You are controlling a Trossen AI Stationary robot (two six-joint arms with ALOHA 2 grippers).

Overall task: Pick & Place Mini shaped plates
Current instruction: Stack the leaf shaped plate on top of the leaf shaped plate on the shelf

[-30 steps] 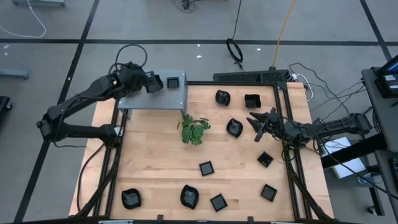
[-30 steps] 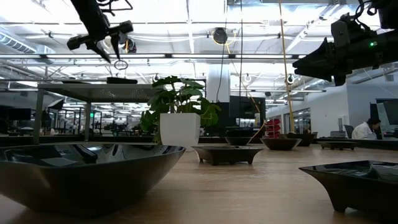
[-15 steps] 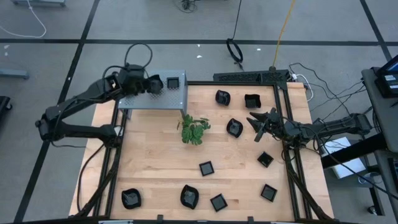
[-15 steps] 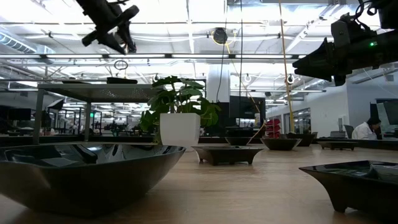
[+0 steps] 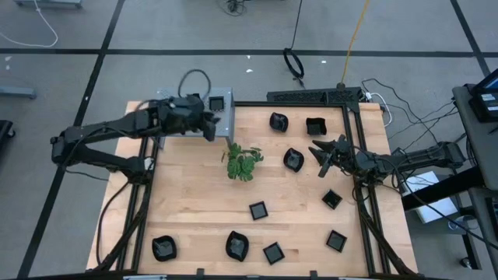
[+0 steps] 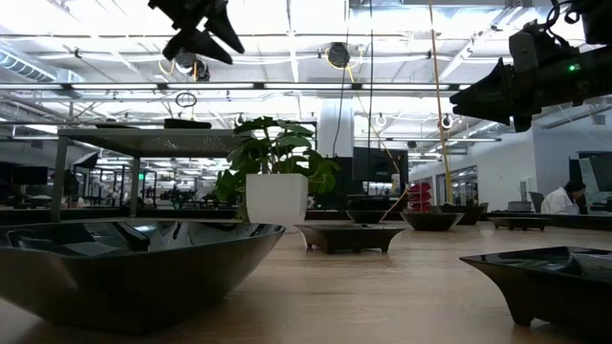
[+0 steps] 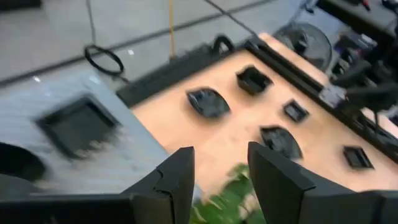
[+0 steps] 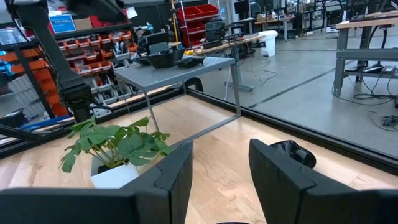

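The left gripper [image 5: 208, 124] hovers over the grey box [image 5: 227, 117], fingers parted and empty, just beside a square plate [image 5: 216, 102] resting on the box top. A plant [image 5: 243, 162] stands mid-table. Other plates [image 5: 257, 210] lie scattered across the table [image 5: 194, 202]. At the right edge the right gripper [image 5: 317, 152] waits, fingers parted and empty, near a rounded plate [image 5: 293, 160].

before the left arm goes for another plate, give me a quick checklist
1. Left gripper jaws open and empty: ok.
2. Small black glossy square plate resting on the grey perforated metal stand: ok.
3. Green leafy potted plant close beside the left gripper's way to the table: not ok, steer around.
4. Right gripper parked at the wooden table's right side, jaws open: ok.
5. Second plate on the stand: yes.
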